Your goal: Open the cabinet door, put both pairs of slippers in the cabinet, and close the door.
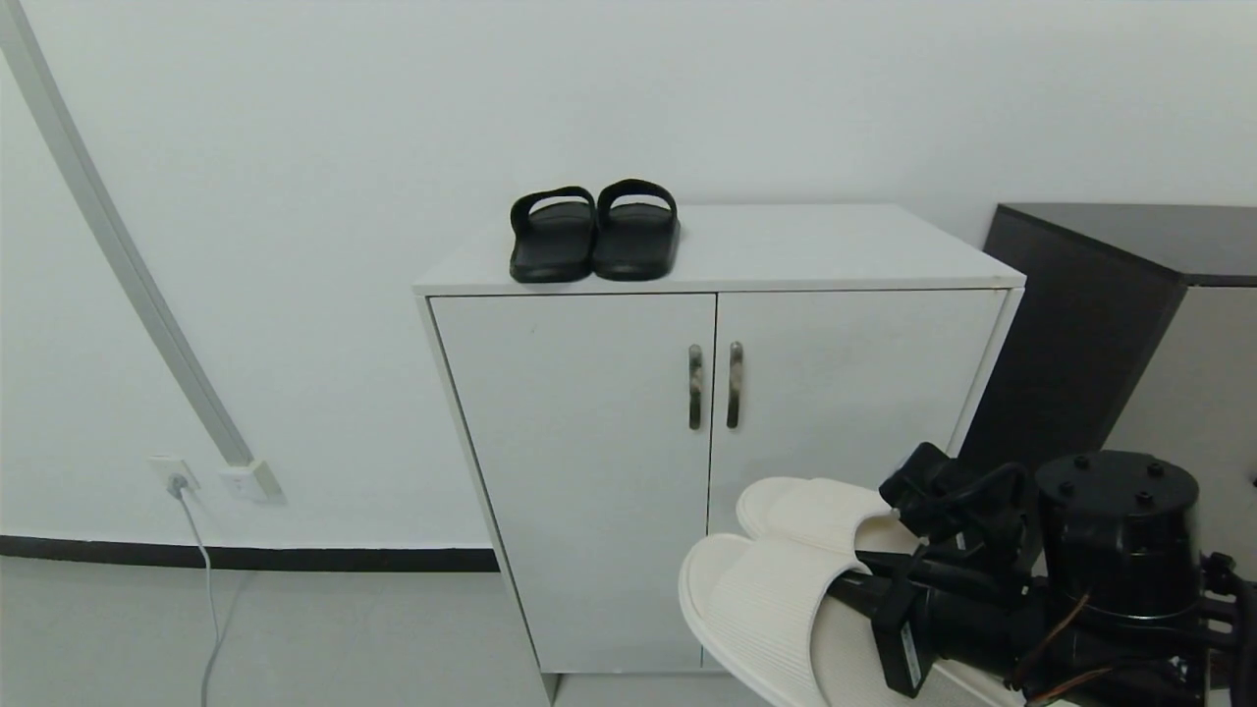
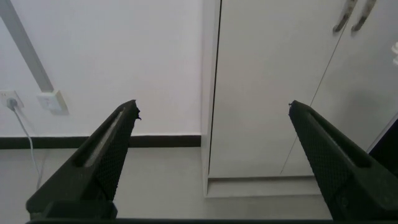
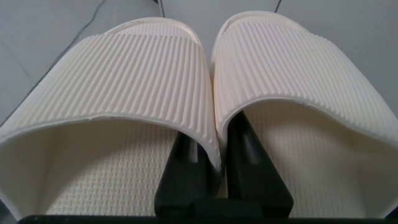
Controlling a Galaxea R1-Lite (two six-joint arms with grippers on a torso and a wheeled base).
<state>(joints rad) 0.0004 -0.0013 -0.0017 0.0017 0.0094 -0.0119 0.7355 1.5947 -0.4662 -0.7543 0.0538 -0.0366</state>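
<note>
A white two-door cabinet (image 1: pixel 589 471) stands against the wall with both doors closed, and its two metal handles (image 1: pixel 714 385) meet at the middle. A pair of black slippers (image 1: pixel 592 233) rests on its top, toward the left. Low in front of the right door, my right gripper (image 1: pixel 864 570) is shut on a pair of white ribbed slippers (image 1: pixel 786 579). In the right wrist view its fingers (image 3: pixel 186 168) pinch the adjoining inner sides of the white slippers (image 3: pixel 137 81). My left gripper (image 2: pixel 213 106) is open and holds nothing, facing the cabinet (image 2: pixel 273 93) near its left edge.
A dark cabinet (image 1: pixel 1080 324) stands right beside the white one. On the wall at the left are a socket (image 1: pixel 175 478) with a cable running to the floor and a slanted grey conduit (image 1: pixel 118 245). Bare grey floor (image 1: pixel 295 638) lies left of the cabinet.
</note>
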